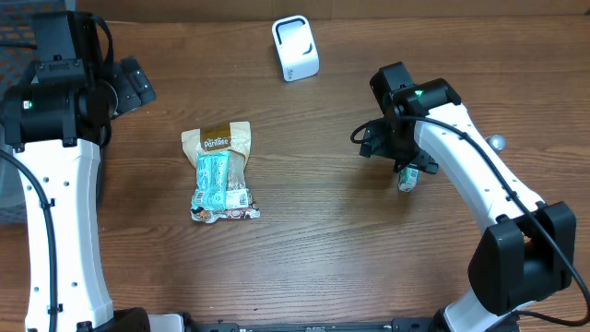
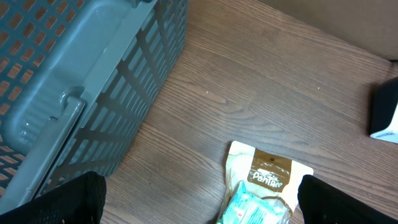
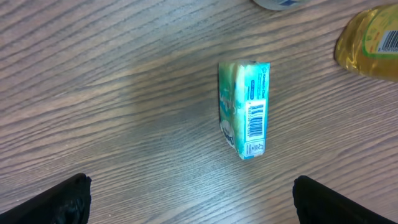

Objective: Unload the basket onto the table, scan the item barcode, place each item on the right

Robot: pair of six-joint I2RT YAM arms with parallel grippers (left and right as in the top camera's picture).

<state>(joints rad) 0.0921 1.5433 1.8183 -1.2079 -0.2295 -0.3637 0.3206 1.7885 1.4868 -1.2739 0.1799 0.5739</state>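
A small teal packet (image 3: 244,109) stands on edge on the wooden table, its barcode face turned up and toward the right. My right gripper (image 3: 193,205) hovers open just short of it, black fingertips (image 3: 62,202) wide apart with nothing between them. In the overhead view the packet (image 1: 408,178) peeks out beside the right arm. The white scanner (image 1: 295,48) stands at the table's back centre. My left gripper (image 2: 199,205) is open and empty at the far left, to the left of a tan Pantree pouch (image 2: 267,177).
The pouch (image 1: 219,172), with a teal pack lying on it, rests left of centre. A blue-grey slatted basket (image 2: 74,81) stands at the left edge. A yellow wrapped item (image 3: 370,40) lies just beyond the small packet.
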